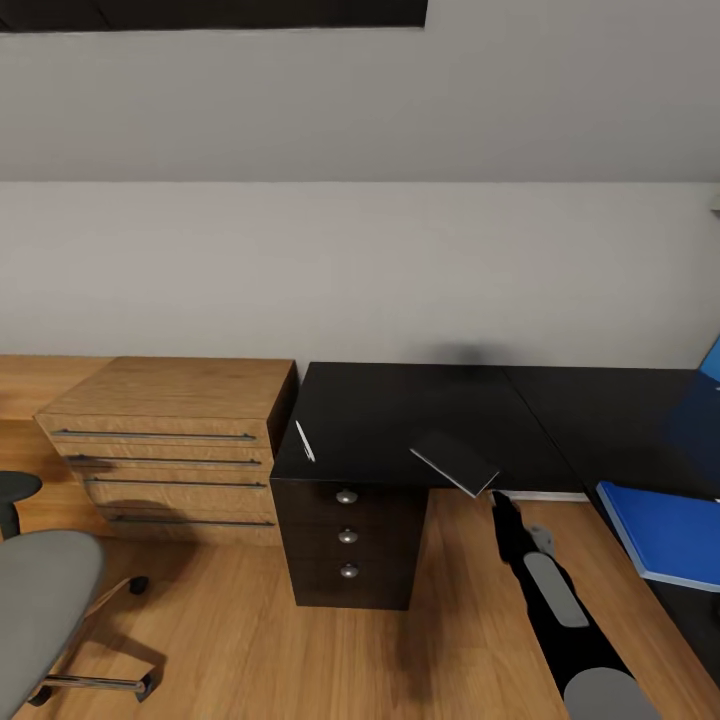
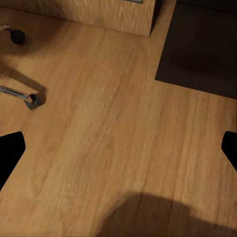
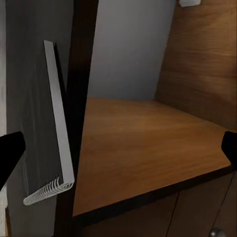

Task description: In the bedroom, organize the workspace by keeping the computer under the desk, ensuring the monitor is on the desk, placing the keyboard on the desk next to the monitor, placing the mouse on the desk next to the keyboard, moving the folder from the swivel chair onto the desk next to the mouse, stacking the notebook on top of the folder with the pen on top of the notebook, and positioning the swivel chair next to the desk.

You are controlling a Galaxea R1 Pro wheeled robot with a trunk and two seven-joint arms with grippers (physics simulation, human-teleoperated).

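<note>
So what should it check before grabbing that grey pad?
1. Right gripper open: ok.
2. Notebook within reach, one corner jutting past the desk edge: ok.
3. Notebook centred between the right fingers: not ok, it sits close to one finger.
4. Folder on the desk, top bare: ok.
5. Pen apart from the notebook: ok.
6. Left gripper open, over the floor: ok.

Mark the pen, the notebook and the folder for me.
pen (image 1: 305,441), head view, middle of its white shaft.
notebook (image 1: 455,462), head view, centre of its dark cover.
folder (image 1: 668,530), head view, centre of the visible blue cover.
</note>
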